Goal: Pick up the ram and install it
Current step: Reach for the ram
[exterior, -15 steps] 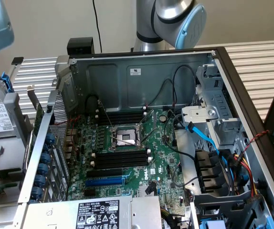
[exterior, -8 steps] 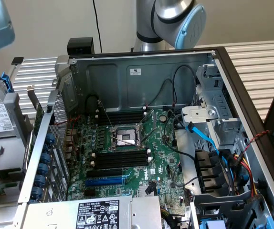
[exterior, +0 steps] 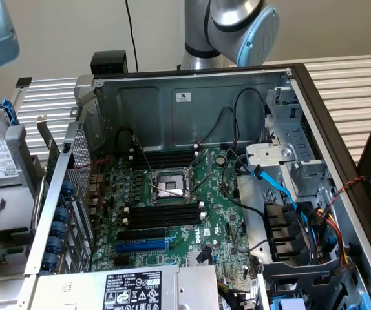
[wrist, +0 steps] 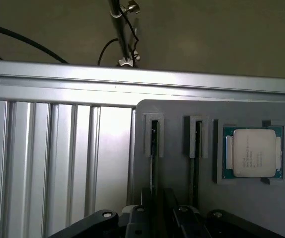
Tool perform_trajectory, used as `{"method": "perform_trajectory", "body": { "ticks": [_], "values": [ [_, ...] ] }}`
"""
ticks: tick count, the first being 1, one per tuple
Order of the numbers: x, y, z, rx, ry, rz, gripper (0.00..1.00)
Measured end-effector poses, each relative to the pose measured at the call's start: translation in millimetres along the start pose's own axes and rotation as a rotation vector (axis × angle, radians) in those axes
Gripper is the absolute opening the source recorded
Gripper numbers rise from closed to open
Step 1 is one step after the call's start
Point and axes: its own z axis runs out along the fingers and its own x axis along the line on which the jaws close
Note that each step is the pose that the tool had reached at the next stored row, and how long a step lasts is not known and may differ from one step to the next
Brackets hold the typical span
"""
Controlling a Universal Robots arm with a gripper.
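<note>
Ribbed metal table (wrist: 43, 163), grey holder (wrist: 177, 163) on it: you are at the pick-up step, ram not yet gripped.
Your gripper (wrist: 157, 220) hangs over the holder, jaws apart, holding nothing. The ram (wrist: 154, 144) stands on edge in a holder slot, near the CPU (wrist: 253, 152). A clean grip likely calls for straddling that thin edge squarely. The black memory slots (exterior: 166, 216), centre of the exterior view, look unfilled.
</note>
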Motion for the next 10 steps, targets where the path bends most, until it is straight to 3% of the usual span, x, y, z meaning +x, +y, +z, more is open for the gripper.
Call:
{"method": "perform_trajectory", "body": {
  "ticks": [3,5,6,10],
  "values": [
    [0.1,0.0,0.0,0.001,0.0002,0.0,0.24],
    [0.2,0.0,0.8,0.0108,0.0005,0.0,0.24],
    [0.2,-0.1,0.9,0.0126,0.0005,-0.001,0.24],
    [0.1,0.0,0.9,0.0134,0.0006,0.0,0.24]
  ]
}}
